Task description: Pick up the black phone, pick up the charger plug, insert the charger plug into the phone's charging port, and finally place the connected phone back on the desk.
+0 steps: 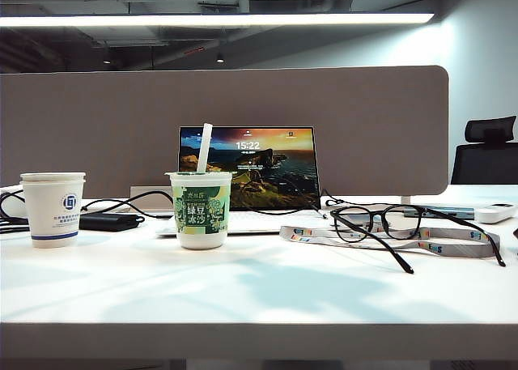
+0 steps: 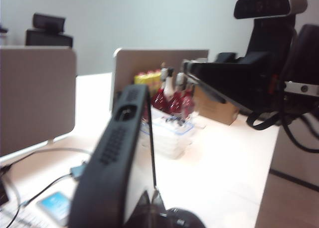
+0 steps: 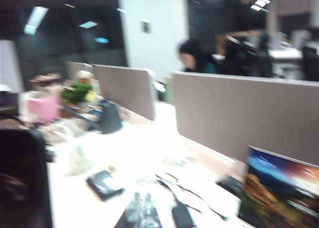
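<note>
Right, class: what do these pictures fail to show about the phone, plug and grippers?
- Exterior view: neither gripper in frame; no black phone or charger plug identifiable.
- Right wrist view: motion blur; right gripper, cut by the edge above the desk, shut; dark slab possibly that phone.
- Left wrist view: black phone, held in left gripper, fills foreground.

The laptop [image 1: 248, 169] screen shows the time "15:22". The drink cup [image 1: 200, 210] bears a green label reading "绿豆冰沙". The paper cup [image 1: 53, 209] carries a blue logo; its small print is unreadable.
</note>
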`<action>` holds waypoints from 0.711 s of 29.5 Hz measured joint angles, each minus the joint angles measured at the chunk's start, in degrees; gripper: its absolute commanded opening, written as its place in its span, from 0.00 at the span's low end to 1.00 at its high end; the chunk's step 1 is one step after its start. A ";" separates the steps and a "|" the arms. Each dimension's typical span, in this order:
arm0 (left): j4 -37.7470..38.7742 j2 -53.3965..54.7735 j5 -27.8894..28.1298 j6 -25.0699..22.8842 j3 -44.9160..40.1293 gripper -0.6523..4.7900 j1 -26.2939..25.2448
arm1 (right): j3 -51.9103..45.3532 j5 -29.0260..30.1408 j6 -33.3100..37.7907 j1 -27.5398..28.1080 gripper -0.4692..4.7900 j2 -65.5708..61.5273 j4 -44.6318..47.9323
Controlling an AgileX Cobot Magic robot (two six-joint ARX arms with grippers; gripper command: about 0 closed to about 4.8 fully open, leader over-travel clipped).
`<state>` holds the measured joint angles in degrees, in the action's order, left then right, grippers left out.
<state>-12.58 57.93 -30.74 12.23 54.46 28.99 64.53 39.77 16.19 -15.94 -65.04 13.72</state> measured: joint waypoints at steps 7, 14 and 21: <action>4.37 0.00 2.95 -4.33 0.00 0.11 -0.02 | -0.02 -11.93 -8.46 -1.40 0.09 0.00 -9.92; 10.34 0.00 6.08 -9.27 0.00 0.11 0.02 | 0.02 -21.77 -12.87 -1.66 0.09 -0.55 -15.58; 13.81 0.00 8.90 -12.13 0.00 0.11 0.04 | 0.04 -21.79 -14.27 -1.77 0.09 -5.70 -17.53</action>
<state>1.23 57.93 -21.85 0.10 54.46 29.04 64.58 17.98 1.91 -17.72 -70.74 -3.81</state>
